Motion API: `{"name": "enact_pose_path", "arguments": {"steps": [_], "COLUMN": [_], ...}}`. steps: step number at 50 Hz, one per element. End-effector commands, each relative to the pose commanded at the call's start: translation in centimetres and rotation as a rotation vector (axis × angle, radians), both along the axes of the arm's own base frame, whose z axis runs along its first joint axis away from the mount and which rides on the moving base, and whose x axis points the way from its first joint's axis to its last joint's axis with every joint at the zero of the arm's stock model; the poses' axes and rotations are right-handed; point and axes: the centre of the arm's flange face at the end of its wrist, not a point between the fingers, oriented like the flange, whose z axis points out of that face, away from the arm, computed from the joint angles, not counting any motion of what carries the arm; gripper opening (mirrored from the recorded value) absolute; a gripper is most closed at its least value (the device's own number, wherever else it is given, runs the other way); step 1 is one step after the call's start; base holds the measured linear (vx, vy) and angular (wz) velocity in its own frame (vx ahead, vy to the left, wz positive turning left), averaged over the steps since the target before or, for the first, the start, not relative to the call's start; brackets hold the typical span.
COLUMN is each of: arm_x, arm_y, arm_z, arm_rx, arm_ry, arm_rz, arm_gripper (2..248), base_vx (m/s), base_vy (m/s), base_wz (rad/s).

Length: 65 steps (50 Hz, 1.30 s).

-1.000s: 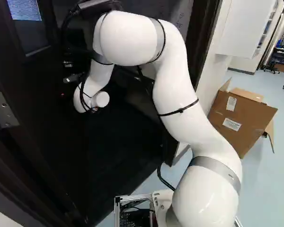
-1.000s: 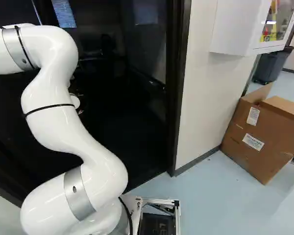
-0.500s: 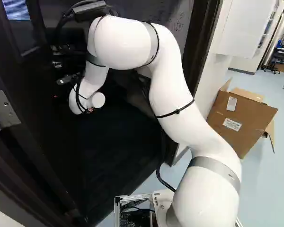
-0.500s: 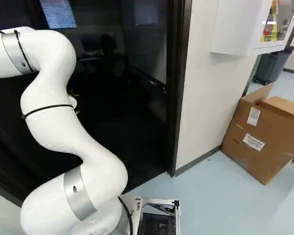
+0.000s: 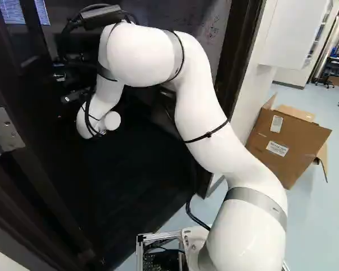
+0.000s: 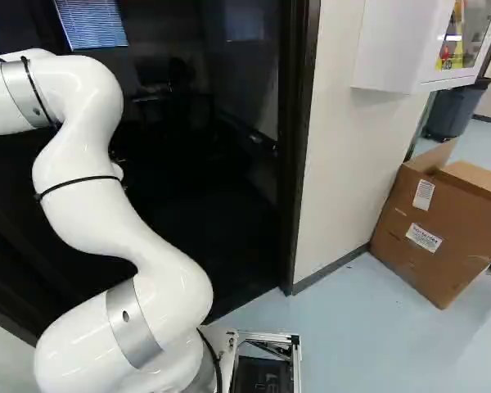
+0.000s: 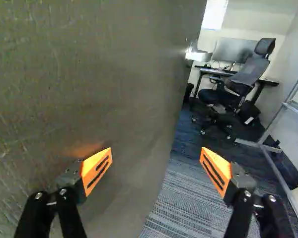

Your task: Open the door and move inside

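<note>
The dark door [image 5: 42, 158] stands partly open, its metal hinge [image 5: 4, 131] at the left of the left base view. My gripper [image 5: 69, 98] is in the dark by the door in that view, its fingers hard to make out. In the wrist view the gripper [image 7: 156, 167] is open, with nothing between its fingers. One orange pad [image 7: 96, 169] is close to the door face [image 7: 89, 64], which reflects its glow; contact is unclear. A silver handle-like piece [image 7: 198, 55] juts from the door's far edge. The doorway's frame [image 6: 299, 155] is right of the arm.
Through the doorway are carpet [image 7: 181, 201], an office chair [image 7: 238, 79], a desk with a monitor [image 7: 234, 50] and a metal-framed panel [image 7: 283, 106]. Outside, right of the doorway, are a wall [image 6: 335, 172], a wall cabinet [image 6: 401, 49] and a cardboard box [image 6: 442, 221].
The arm's upper part has shifted left and slightly down in the left base view. The door has swung farther inward, uncovering more of the blinds beyond. The base has not moved.
</note>
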Motion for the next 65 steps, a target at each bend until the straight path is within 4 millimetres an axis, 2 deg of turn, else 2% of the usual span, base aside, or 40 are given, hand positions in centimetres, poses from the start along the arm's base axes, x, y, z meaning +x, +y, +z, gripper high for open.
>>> {"name": "enact_pose_path", "arguments": {"steps": [65], "arm_x": [-4.3], "arm_y": [4.4], "arm_z": [-0.1], "arm_rx": [-0.021], "arm_ry": [-0.027], "arm_rz": [0.139], "arm_gripper": [247], "base_vx": [0.0], "base_vy": [0.0], "base_wz": [0.0]}}
